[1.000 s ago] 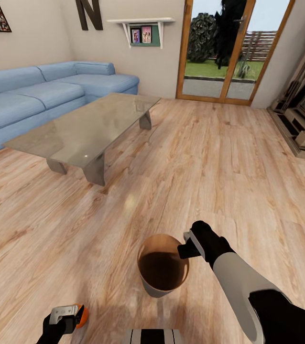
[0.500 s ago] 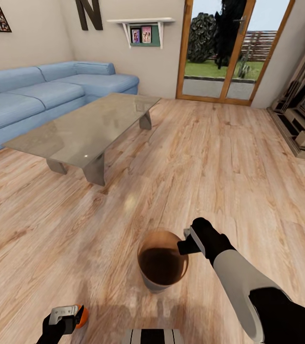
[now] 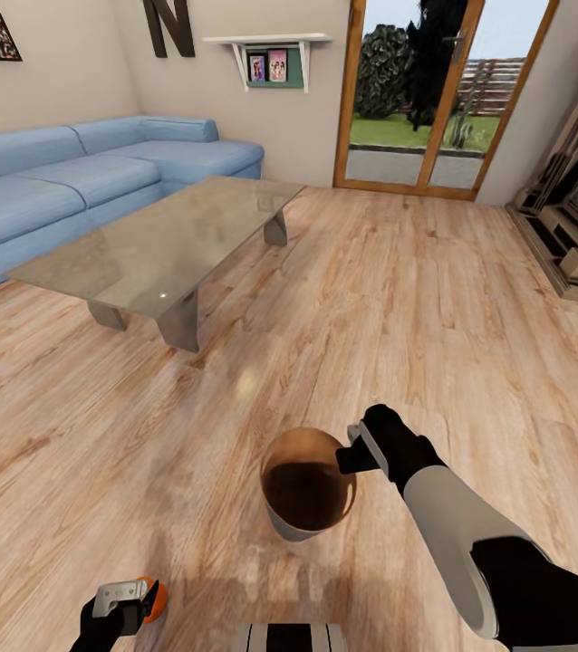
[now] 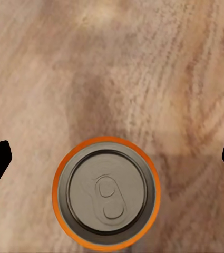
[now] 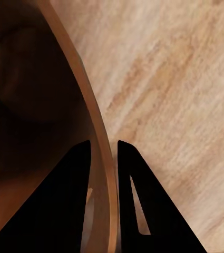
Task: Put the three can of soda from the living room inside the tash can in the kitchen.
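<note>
Right gripper (image 3: 354,460) pinches the trash can (image 3: 308,493) rim; left gripper (image 3: 124,605) is open over an orange can (image 4: 106,192), not yet binned.

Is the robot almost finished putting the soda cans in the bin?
Not yet. The right gripper pinches the rim of the trash can, held above the living room floor. An orange can sits between the left gripper fingers; they are open, not squeezing it. The bin's inside looks dark, so cans in there can't be confirmed. Other cans and the kitchen are still ahead.
</note>
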Robot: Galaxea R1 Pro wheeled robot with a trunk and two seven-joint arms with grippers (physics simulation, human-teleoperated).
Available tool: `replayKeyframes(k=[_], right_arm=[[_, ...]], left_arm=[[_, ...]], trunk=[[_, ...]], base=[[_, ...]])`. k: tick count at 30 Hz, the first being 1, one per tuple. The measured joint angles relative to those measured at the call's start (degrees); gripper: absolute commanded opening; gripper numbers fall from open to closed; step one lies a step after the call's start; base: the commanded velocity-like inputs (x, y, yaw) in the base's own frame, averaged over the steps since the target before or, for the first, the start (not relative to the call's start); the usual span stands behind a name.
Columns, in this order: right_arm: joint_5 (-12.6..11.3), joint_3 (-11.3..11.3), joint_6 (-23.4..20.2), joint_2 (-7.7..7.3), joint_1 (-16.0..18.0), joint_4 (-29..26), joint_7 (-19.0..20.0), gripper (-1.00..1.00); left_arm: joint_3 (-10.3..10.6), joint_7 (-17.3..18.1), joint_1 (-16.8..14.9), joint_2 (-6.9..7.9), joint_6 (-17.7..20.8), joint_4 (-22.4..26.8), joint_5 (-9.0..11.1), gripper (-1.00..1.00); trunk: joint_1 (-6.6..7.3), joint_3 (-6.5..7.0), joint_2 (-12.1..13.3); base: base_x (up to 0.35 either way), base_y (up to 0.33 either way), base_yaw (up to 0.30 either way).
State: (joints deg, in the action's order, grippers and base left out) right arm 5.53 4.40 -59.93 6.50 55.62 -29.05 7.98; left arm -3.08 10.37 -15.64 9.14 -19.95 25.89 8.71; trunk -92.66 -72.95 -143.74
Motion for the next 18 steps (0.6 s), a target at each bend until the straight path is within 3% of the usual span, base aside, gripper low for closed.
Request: replayKeyframes(k=[3, 7, 11, 18], right_arm=[[-0.1, 0.1, 0.0, -0.08, 0.0, -0.8, 0.0, -1.00], [0.0, 0.0, 0.1, -0.16, -0.3, -9.6, 0.0, -1.00], [-0.7, -0.1, 0.1, -0.28, -0.5, -13.5, 0.1, -1.00], [-0.4, -0.1, 0.0, -0.35, -0.6, -14.8, 0.0, -1.00]], left_arm=[[0.0, 0.0, 0.0, 0.00, 0.0, -0.1, -0.1, 1.00], [0.0, 0.0, 0.0, 0.00, 0.0, -0.2, -0.1, 1.00], [0.0, 0.0, 0.0, 0.00, 0.0, -0.2, -0.1, 1.00], [0.0, 0.1, 0.0, 0.00, 0.1, -0.2, -0.2, 1.00]], trunk=[[0.00, 0.00, 0.0], [0.01, 0.01, 0.0], [-0.02, -0.20, 0.0], [-0.18, -1.55, -0.1]], base=[[0.000, 0.000, 0.000], [0.000, 0.000, 0.000], [0.000, 0.000, 0.000], [0.000, 0.000, 0.000]])
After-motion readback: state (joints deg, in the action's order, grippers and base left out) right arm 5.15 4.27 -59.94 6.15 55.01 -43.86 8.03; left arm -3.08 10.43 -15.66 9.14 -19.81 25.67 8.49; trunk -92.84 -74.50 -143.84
